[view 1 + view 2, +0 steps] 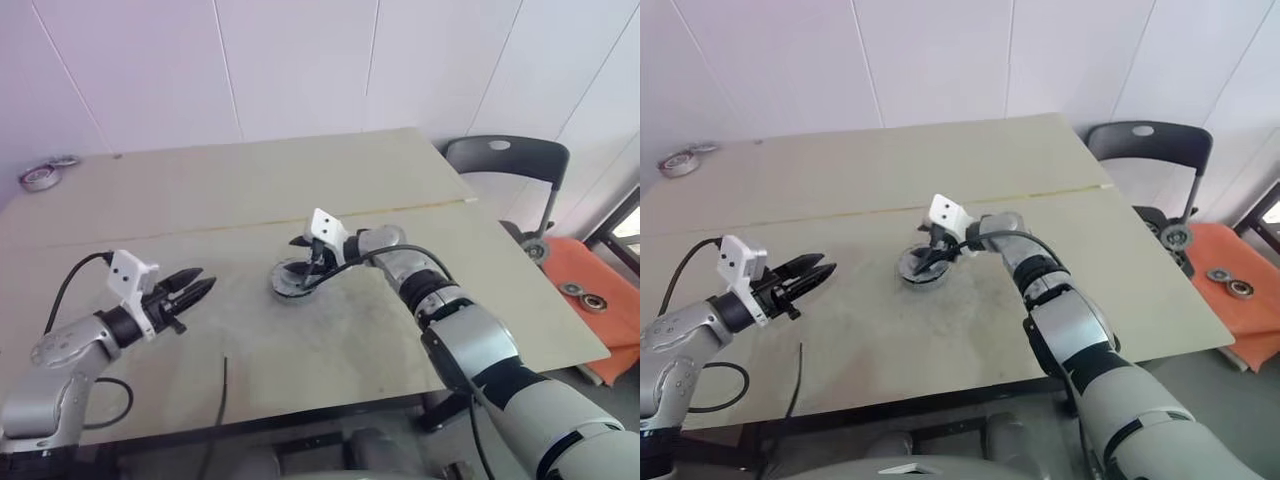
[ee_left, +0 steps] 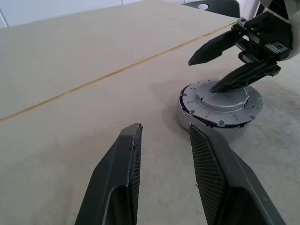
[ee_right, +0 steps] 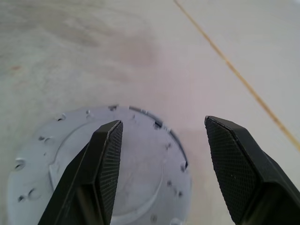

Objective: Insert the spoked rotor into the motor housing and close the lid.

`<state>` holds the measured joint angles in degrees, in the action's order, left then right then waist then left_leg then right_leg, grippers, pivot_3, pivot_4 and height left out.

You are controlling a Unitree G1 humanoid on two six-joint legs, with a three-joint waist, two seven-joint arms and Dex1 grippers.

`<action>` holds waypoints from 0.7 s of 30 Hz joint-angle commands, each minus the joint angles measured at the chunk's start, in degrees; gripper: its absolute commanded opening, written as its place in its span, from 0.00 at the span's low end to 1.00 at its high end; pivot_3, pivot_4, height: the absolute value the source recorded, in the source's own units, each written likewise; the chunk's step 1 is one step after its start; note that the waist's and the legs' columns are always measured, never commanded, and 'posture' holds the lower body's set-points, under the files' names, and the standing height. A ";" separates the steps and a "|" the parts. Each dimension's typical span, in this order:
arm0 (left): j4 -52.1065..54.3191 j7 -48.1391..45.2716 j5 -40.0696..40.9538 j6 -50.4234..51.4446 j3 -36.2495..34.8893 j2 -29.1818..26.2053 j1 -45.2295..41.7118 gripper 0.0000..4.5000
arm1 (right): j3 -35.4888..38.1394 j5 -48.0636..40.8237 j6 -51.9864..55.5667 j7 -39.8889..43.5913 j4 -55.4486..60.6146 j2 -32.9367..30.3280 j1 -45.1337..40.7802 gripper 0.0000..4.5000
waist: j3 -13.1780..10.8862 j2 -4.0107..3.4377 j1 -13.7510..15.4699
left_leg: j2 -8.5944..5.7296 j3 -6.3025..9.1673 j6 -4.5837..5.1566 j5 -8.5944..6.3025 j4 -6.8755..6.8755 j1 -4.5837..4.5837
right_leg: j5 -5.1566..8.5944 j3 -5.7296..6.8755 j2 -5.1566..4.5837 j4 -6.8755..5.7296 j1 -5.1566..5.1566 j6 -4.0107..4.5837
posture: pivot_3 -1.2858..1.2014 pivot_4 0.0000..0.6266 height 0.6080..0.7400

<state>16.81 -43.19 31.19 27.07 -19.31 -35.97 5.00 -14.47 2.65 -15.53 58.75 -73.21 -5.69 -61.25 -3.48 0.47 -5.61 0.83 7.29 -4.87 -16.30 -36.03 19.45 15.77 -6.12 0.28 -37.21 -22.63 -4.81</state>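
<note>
Nearest the head camera, on the left, the left gripper (image 1: 190, 289) hangs just over the pale table (image 1: 300, 190), its two black fingers a little apart with nothing between them, pointing toward the middle of the table. Well to its right, near the table's centre, sits the motor housing (image 1: 296, 281), and the left wrist view shows a silvery lid (image 2: 220, 101), a flat disc with small holes around its rim and a raised centre, resting on top of it slightly off-centre, so a dark sliver of the housing rim shows at one side. The spoked rotor cannot be seen; it is probably under the lid, though the pictures do not prove it. Over the lid reaches the right gripper (image 3: 161, 154), fingers partly open and holding nothing, one finger above the disc and the other past its edge.

Judging from this, the closing step is in hand. The next move calls for nudging or pressing the lid until it sits concentric and flush on the housing. Far right, beyond the table, stands a dark chair (image 1: 508, 160).
</note>
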 commanded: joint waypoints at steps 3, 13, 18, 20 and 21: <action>2.64 0.99 0.91 0.37 -1.32 -0.82 -0.27 0.38 | 1.39 1.84 -0.56 2.83 -0.42 -0.98 -2.09 0.65 | 0.00 0.00 -0.32 | 0.00 0.00 0.00 0.00 -0.01 -0.06 | 0.00 0.00 0.01 0.00 0.06 0.00 | 0.52 0.00 1.00; 3.41 1.23 1.43 1.45 -1.90 -1.68 0.31 0.38 | 1.66 4.31 -0.67 3.26 -0.84 -1.10 -2.15 0.65 | 0.00 0.00 -0.35 | 0.00 0.00 0.00 0.00 0.00 -0.06 | 0.00 0.00 0.01 -0.01 0.06 0.00 | 0.52 0.00 1.00; 4.58 2.09 1.84 1.85 -2.28 -1.66 1.30 0.38 | 1.93 4.56 -0.02 6.48 -0.75 -0.54 -2.01 0.65 | 0.01 0.00 -0.35 | 0.00 0.00 0.00 0.00 -0.04 -0.09 | 0.00 0.00 0.01 -0.01 0.10 0.00 | 0.52 0.00 1.00; 4.91 2.42 1.94 1.95 -2.38 -1.48 1.67 0.38 | 2.27 3.57 0.28 11.22 -0.03 -0.15 -1.78 0.65 | 0.01 0.00 -0.39 | 0.00 0.00 0.00 0.00 -0.05 -0.09 | 0.00 0.00 0.01 -0.01 0.11 0.00 | 0.52 0.00 1.00; 5.05 2.51 2.02 2.00 -2.46 -1.44 1.85 0.38 | 2.42 3.12 0.43 13.56 0.42 0.03 -1.65 0.65 | 0.01 0.00 -0.42 | 0.00 0.00 0.00 0.00 -0.04 -0.09 | 0.00 0.00 0.01 -0.01 0.11 0.00 | 0.52 0.00 1.00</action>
<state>19.49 -40.96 32.43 29.40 -19.97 -37.04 6.97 -12.55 6.29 -15.35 68.62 -73.65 -6.29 -62.06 -3.47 0.47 -6.03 0.83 7.29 -4.87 -16.30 -36.07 19.36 15.77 -6.12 0.29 -37.22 -22.52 -4.81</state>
